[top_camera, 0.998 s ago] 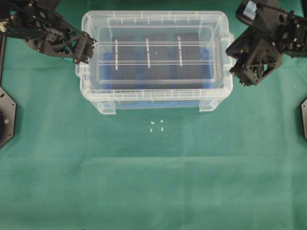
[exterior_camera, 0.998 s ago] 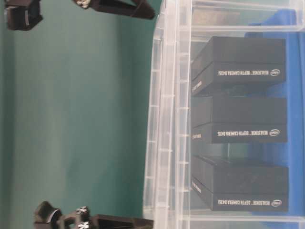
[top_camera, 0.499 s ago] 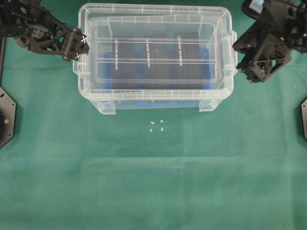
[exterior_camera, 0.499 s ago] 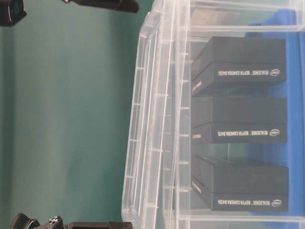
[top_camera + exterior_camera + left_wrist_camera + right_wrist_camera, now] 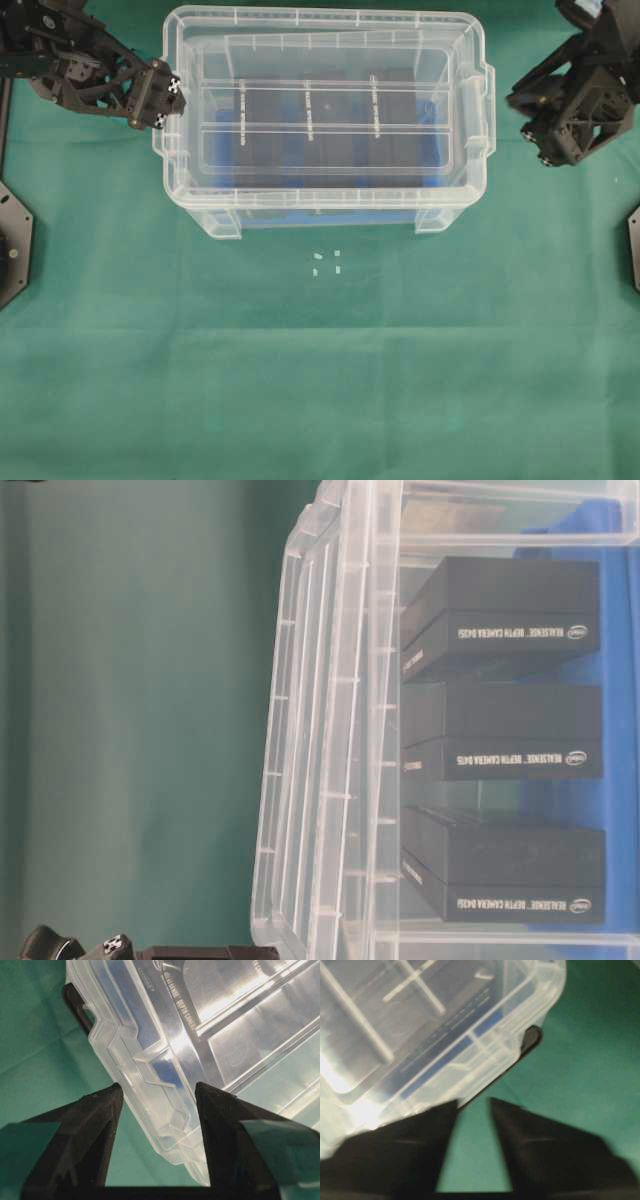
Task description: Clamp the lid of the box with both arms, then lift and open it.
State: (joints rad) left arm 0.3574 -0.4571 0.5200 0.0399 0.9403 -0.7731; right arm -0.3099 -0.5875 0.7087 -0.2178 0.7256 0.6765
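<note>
Gripping lid [image 5: 165,1080] edge: left gripper [image 5: 156,1110]

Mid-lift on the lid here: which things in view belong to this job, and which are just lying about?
Job:
lid, its edge between the left tool's fingers
box
right tool, open, off the lid

Lying about:
three black cartons inside the box
white scraps on the green cloth

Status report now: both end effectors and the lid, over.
Left end effector clamped on lid edge. Right end effector open, clear of the lid. Lid tilted over the box. Nothing in the way.
</note>
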